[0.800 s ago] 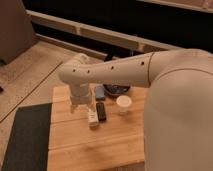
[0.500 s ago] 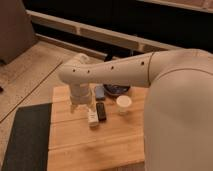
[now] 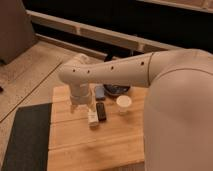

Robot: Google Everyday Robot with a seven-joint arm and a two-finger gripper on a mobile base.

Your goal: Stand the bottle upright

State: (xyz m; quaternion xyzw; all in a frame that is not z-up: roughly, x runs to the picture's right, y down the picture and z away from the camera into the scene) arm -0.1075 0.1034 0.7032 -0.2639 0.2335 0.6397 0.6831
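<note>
The bottle (image 3: 93, 118) is small, slim and whitish with a pale label. It stands upright on the wooden table (image 3: 95, 145), right next to the flat black bar (image 3: 101, 111). My gripper (image 3: 81, 103) hangs from the white arm just left of and above the bottle, well clear of the table. The arm's wrist hides little of it. The short white cup (image 3: 123, 104) stands to the right of the bar.
A dark bowl (image 3: 116, 90) and a small blue object (image 3: 99, 91) sit at the table's back edge. A black mat (image 3: 25, 137) lies on the floor to the left. My white arm and body fill the right side.
</note>
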